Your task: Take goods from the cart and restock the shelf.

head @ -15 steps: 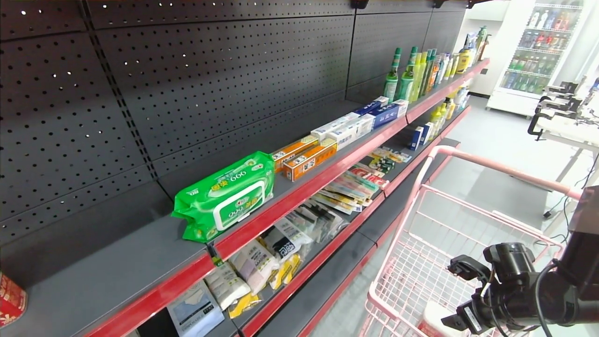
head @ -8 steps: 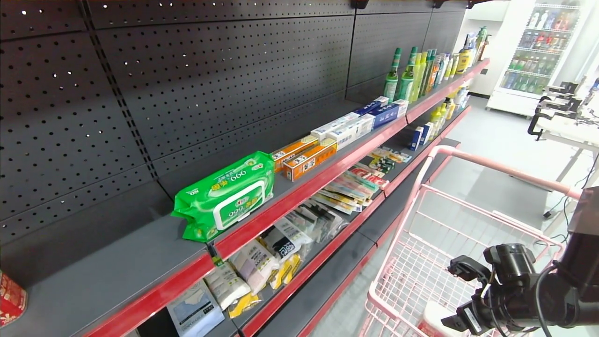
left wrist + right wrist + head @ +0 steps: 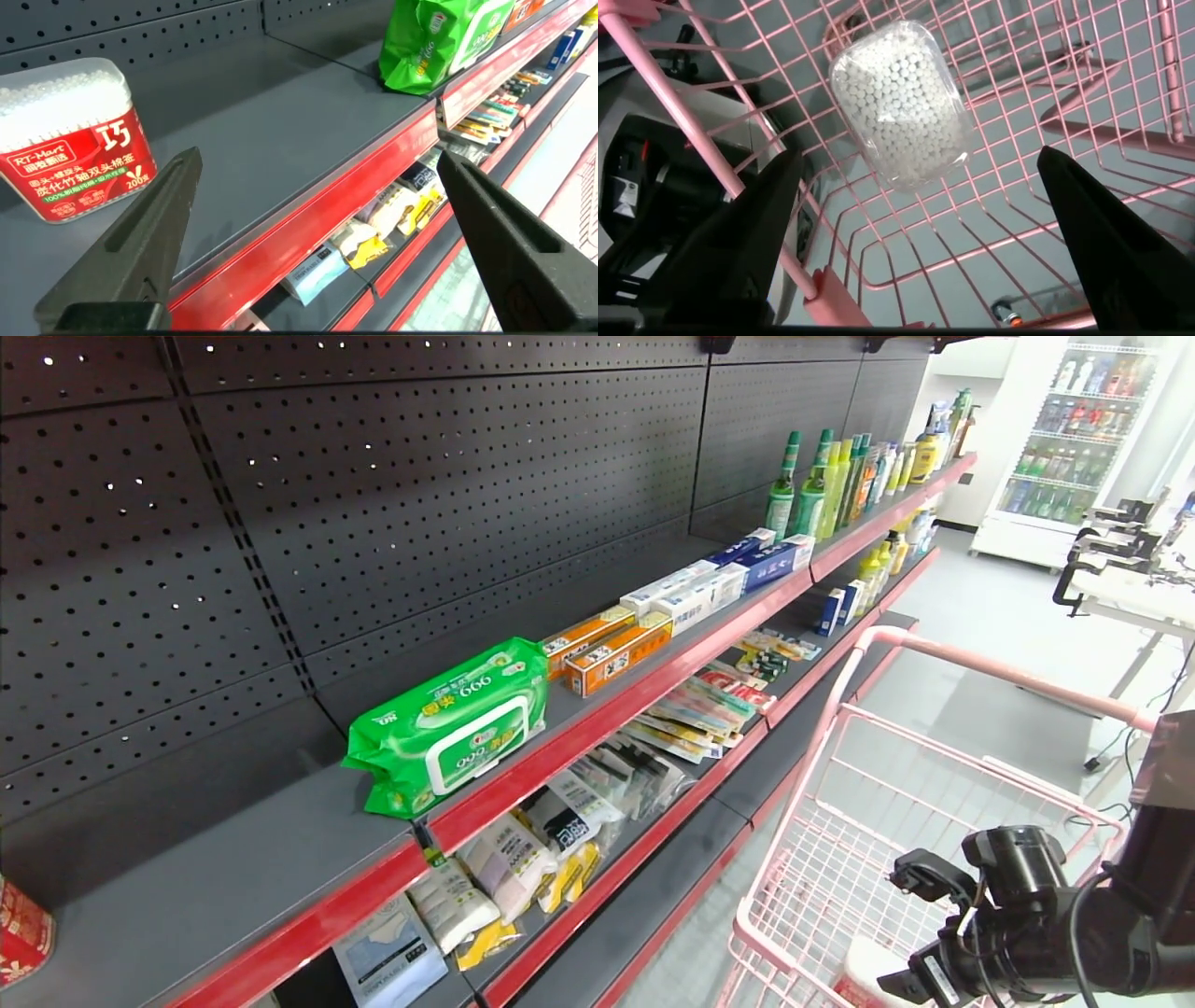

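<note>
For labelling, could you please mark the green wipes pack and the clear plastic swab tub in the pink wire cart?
green wipes pack (image 3: pixel 476 745), head view, on its white flap.
clear plastic swab tub (image 3: pixel 901 103), right wrist view, middle of its see-through face.

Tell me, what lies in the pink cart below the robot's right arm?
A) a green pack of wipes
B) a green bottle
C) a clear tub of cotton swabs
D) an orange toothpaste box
C: the right wrist view shows a clear tub of cotton swabs lying on the wire floor of the pink cart, below the right gripper, whose fingers are spread open.
</note>
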